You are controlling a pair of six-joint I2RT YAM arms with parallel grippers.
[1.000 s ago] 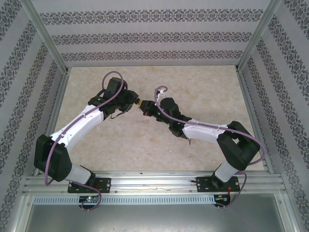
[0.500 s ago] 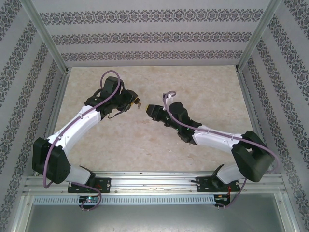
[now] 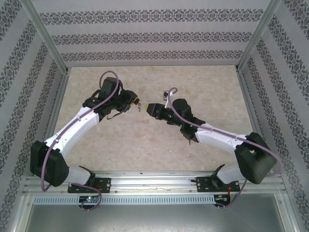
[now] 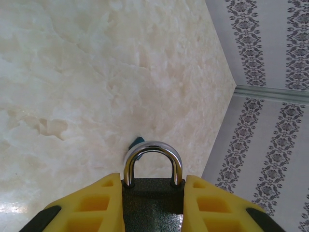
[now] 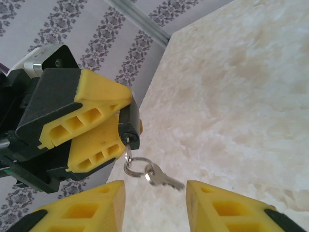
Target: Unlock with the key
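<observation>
Above mid-table, left gripper (image 3: 131,100) is clamping the padlock (image 4: 152,205), long axis running left-right; the key (image 5: 163,181) is hanging from its right end, just left of right gripper (image 3: 152,109), whose jaws are standing apart, empty

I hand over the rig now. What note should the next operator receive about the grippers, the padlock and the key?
The left gripper is shut on the padlock.
The right gripper is open and empty, just short of the keys.
The key sits in the padlock; its ring and a second key hang below.
Done: key inserted.
Left: grasp the key, turn it, pull the shackle free; it looks closed, both legs in the body.
</observation>
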